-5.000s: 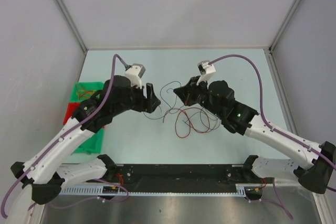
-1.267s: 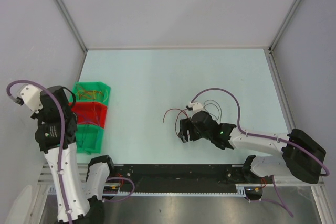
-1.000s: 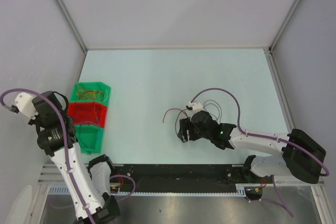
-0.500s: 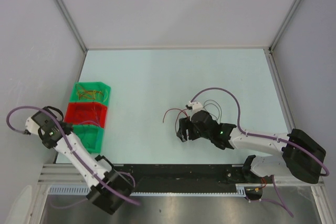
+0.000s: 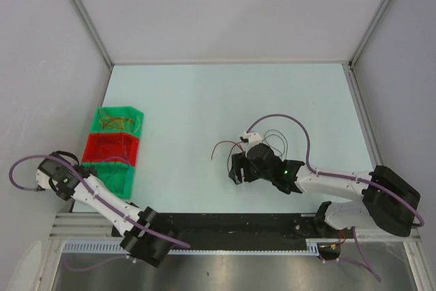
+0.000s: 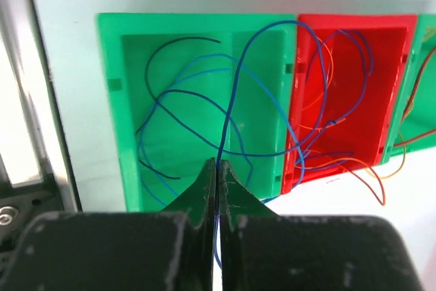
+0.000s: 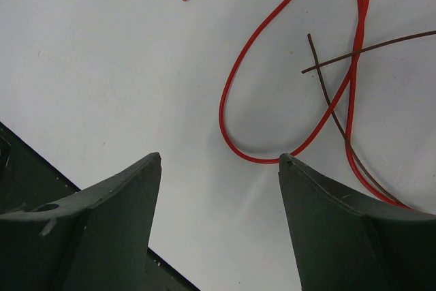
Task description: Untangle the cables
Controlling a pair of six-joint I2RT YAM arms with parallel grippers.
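- The left gripper [image 6: 216, 168] has its two dark fingers pressed together on a thin blue wire [image 6: 231, 100], which rises from between the tips and loops over the trays
- In the left wrist view that gripper hangs above a green tray compartment [image 6: 129, 100], where several more blue and dark blue wires curl on the floor
- Just beside it stands a red tray compartment [image 6: 402, 86], its wall touching the green one; blue and orange wires lie in it, and some spill over its near wall onto the table
- An orange wire [image 6: 371, 185] trails out on the pale surface just beside the red compartment
- From above, the left arm [image 5: 95, 195] is folded back to the near-left corner, its wrist beside the near end of the row of trays [image 5: 95, 122], which lies at the table's left edge
- The right gripper [image 7: 218, 189] stands with its fingers well apart and nothing between them, low over the table
- Just ahead of its tips a red wire [image 7: 272, 86] lies in a loop on the white surface, crossed by a thin brown wire [image 7: 340, 124]
- In the top view this gripper [image 5: 236, 168] sits near the middle of the table [image 5: 204, 86], with the loose wires [image 5: 228, 146] lying on the table just beyond it, well apart from the trays
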